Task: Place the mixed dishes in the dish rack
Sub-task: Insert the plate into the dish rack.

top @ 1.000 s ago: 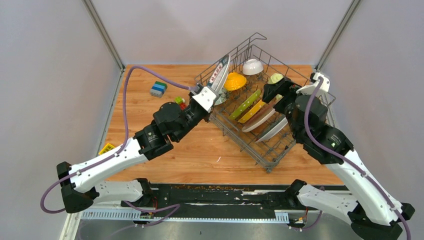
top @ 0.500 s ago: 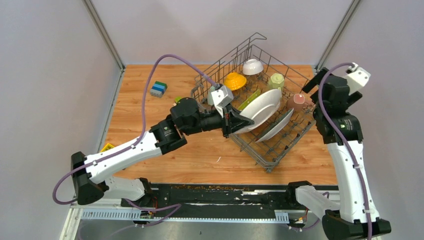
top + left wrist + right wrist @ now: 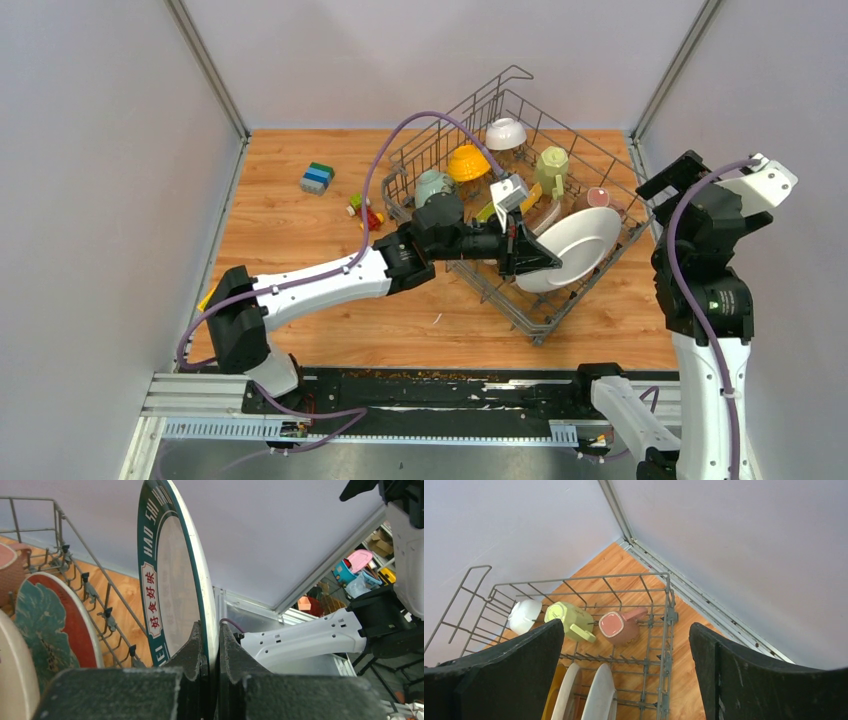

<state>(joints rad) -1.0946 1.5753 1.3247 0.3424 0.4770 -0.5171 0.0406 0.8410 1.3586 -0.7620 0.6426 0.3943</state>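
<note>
My left gripper [image 3: 522, 256] reaches over the grey wire dish rack [image 3: 541, 336] and is shut on the rim of a white plate [image 3: 580, 247], held on edge over the rack's near right part. In the left wrist view the plate [image 3: 175, 570] has a teal rim with lettering, pinched in my left gripper [image 3: 211, 645]. My right gripper [image 3: 668, 177] is open and empty, raised to the right of the rack. Through it [image 3: 626, 626] I see a pink mug [image 3: 616, 627], a pale-green mug [image 3: 566, 617] and a white bowl [image 3: 523, 615] in the rack [image 3: 669, 611].
The rack also holds a yellow bowl [image 3: 468, 162], a teal mug [image 3: 432, 186] and upright plates [image 3: 601, 692], one red with a teal leaf [image 3: 55, 622]. Toy blocks [image 3: 318, 177] lie on the wooden table at the left. Grey walls close in on both sides.
My left arm has carried the plate from the rack's left edge rightward across the rack. My right arm has moved from above the rack to the right.
</note>
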